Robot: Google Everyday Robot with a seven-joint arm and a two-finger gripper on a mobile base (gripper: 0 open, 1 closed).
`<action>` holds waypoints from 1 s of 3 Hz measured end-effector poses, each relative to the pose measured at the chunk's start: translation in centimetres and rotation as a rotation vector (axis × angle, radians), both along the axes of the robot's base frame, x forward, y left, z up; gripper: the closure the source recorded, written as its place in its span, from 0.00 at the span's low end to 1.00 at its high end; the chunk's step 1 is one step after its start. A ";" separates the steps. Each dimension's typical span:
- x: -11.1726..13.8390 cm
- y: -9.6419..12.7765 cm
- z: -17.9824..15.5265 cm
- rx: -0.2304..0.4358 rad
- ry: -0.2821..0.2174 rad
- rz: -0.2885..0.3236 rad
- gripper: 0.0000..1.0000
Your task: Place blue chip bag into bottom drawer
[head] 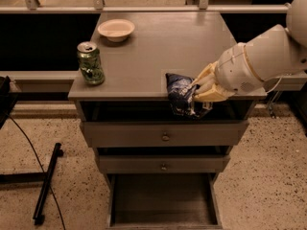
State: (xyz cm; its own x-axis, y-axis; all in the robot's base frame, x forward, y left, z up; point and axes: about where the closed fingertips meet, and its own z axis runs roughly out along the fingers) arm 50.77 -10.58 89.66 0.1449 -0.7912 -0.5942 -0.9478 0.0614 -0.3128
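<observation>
The blue chip bag [181, 94] is a crumpled dark blue foil bag with white patches. My gripper [201, 87] is shut on it from the right and holds it at the front edge of the cabinet top [163, 47], overhanging the edge. The bottom drawer [163, 198] is pulled open below, a wide shallow grey tray with a bare floor. My white arm [264, 56] reaches in from the right.
A green soda can [90, 63] stands at the front left of the cabinet top. A pale bowl [116, 29] sits at the back left. Two shut knobbed drawers [165, 136] lie above the open one. A black stand foot [45, 186] rests on the floor to the left.
</observation>
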 end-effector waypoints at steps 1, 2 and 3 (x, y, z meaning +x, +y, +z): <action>-2.7 1.2 -7.2 0.141 0.099 -0.056 1.00; -6.4 1.4 -14.5 0.202 0.215 -0.099 1.00; -6.3 1.4 -14.7 0.208 0.217 -0.100 1.00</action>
State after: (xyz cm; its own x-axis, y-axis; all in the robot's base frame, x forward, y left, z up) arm 44.48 -9.18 74.94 -0.0757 -0.6535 -0.7531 -0.9771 0.1993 -0.0748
